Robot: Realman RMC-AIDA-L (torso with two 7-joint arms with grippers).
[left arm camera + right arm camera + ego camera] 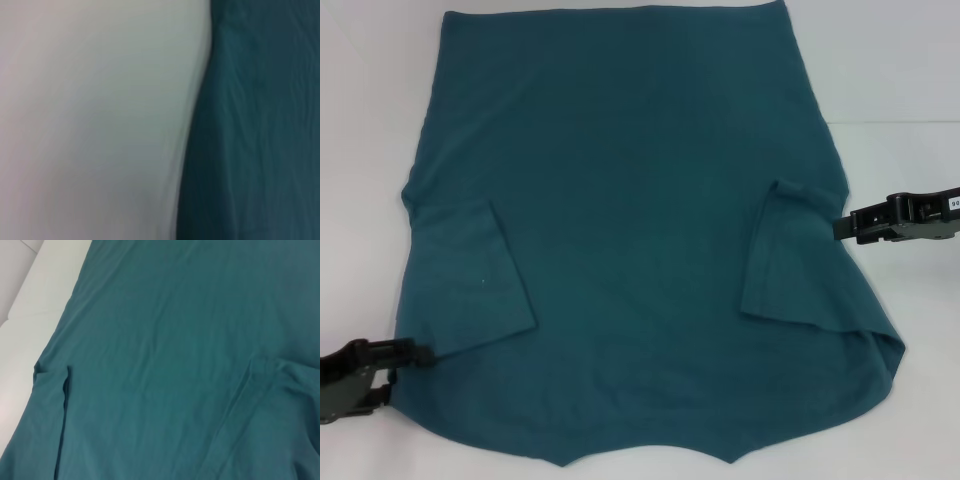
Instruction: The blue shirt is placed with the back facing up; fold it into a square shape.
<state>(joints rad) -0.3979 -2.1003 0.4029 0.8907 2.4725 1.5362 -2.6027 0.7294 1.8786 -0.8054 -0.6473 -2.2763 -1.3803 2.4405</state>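
blue shirt (640,220) flat, sleeves folded in; left gripper (418,352), right gripper (842,227) at edges

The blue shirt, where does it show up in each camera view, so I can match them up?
Head view: the blue shirt fills the middle, spread flat, both sleeves folded inward.
Left wrist view: its edge fills one side, against the white table.
Right wrist view: it covers most of the picture, both folded sleeves visible.
Shared landmark: the shirt's side edge against the white table.
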